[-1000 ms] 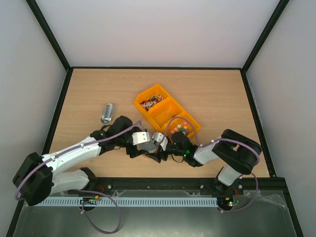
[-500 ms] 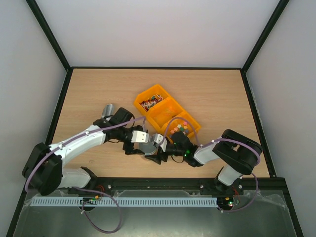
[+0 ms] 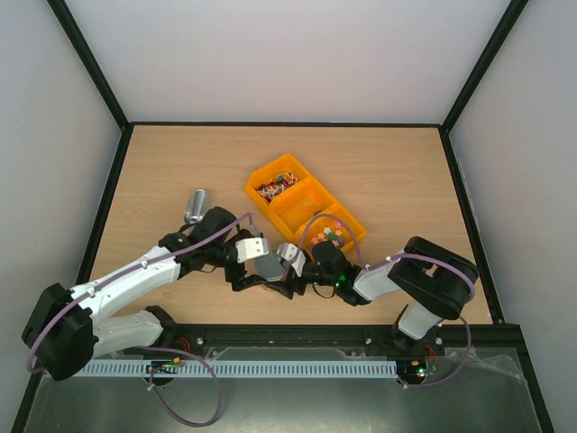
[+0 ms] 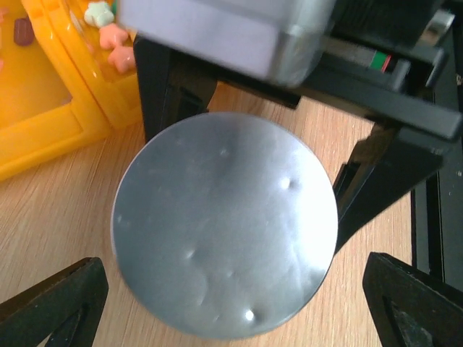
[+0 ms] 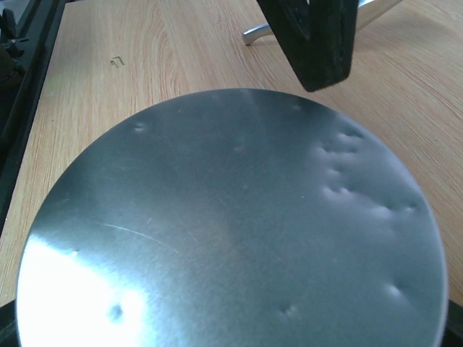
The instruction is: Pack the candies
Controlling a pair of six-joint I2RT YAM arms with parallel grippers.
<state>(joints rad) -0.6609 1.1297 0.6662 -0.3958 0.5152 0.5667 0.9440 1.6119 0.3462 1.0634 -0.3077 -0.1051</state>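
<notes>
Soft, even light fills the overhead view, and the table is bright with faint shadows under the arms. The candies show only as specks. In the right wrist view, white glare sits on the lower left of the metal disc. In the left wrist view, the grey block at the top is blurred.

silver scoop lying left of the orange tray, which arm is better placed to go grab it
Left. The silver scoop lies beside the left arm's wrist, and the left pincer is open. The right arm is farther, past the metal disc.
</notes>
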